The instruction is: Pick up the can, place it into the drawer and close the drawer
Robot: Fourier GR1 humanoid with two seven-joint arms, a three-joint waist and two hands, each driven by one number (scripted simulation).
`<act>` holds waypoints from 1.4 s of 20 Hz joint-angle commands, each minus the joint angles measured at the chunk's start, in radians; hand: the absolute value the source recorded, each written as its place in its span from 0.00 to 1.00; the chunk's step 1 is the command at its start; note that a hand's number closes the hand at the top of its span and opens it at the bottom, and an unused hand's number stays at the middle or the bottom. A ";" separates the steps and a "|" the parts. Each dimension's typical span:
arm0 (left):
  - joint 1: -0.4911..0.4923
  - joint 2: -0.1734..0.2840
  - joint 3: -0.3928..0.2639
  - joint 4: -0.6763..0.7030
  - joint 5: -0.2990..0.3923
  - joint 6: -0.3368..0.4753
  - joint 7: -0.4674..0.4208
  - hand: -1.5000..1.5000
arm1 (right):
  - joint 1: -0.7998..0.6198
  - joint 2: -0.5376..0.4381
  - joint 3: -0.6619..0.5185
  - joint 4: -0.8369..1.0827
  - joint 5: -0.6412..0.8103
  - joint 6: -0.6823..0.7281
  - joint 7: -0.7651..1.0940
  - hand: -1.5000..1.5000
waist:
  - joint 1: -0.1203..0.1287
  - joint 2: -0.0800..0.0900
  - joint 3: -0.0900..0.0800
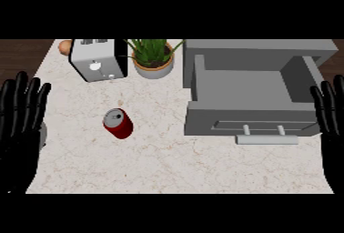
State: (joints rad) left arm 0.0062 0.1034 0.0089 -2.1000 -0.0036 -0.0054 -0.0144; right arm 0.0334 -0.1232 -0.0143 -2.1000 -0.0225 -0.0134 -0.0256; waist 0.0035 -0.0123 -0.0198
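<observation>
A dark red can (118, 124) with a silver top stands on the marble counter, left of centre. To its right a grey drawer (242, 86) is pulled open, its inside bare, with a pale bar handle (266, 139) on its front. My left hand (20, 123) rests open at the left edge, fingers up, well to the left of the can. At the right edge my right hand (331, 113) rests open too, fingers up, beside the drawer's front corner. Neither hand touches anything.
A silver toaster (98, 60) stands at the back left, with an orange-brown object (65, 46) partly hidden behind it. A potted green plant (154, 58) sits between the toaster and the drawer. The counter's edge (43, 59) borders dark wood flooring.
</observation>
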 commanded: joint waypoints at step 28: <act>-0.131 0.077 -0.009 0.091 0.270 -0.225 0.452 0.00 | 0.177 0.015 -0.082 -0.041 -0.037 0.064 0.192 0.00 | -0.007 0.012 0.020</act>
State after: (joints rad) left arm -0.0869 0.1905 -0.0160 -2.0145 0.2659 -0.2523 0.3833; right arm 0.1973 -0.1176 -0.1047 -2.0961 -0.0655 0.0390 0.1359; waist -0.0030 -0.0007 0.0002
